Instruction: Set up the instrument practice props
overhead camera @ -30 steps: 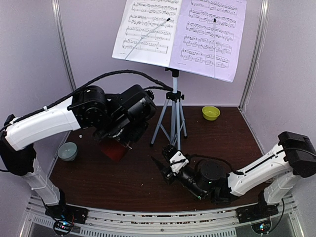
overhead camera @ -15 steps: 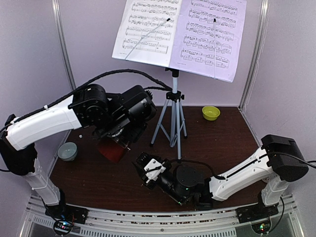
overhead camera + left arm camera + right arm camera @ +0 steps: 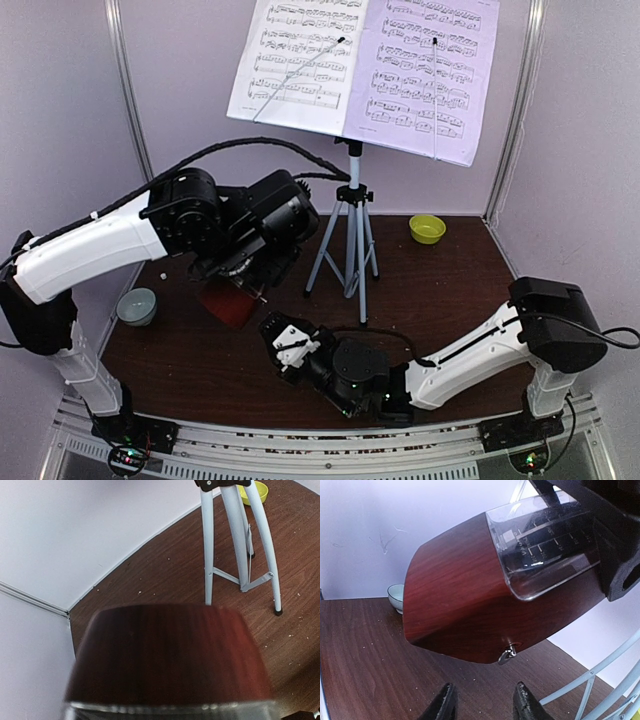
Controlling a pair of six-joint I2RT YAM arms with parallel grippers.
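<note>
The white music stand [image 3: 352, 190] stands on its silver tripod [image 3: 235, 540] at the back, with two sheet-music pages [image 3: 365, 60] on its desk. The red-brown metronome [image 3: 228, 302] with a clear cover [image 3: 545, 540] hangs tilted above the table, and my left gripper [image 3: 243, 282] is shut on it. In the left wrist view the metronome's wooden body [image 3: 167, 655] hides that gripper's fingers. My right gripper [image 3: 486, 700] is open and low over the table, just short of the metronome's small metal winding key [image 3: 507, 655], touching nothing. From above, the right gripper [image 3: 272, 330] sits right of the metronome.
A yellow-green bowl [image 3: 427, 228] sits at the back right of the brown table [image 3: 440, 290]. A small pale cup [image 3: 137, 305] stands near the left edge. The tripod legs spread just behind and right of the metronome. Grey walls close in the table.
My right arm has swung left across the front of the table, from below the tripod to beside the metronome, its jaws narrowing slightly. The left arm and metronome have stayed put.
</note>
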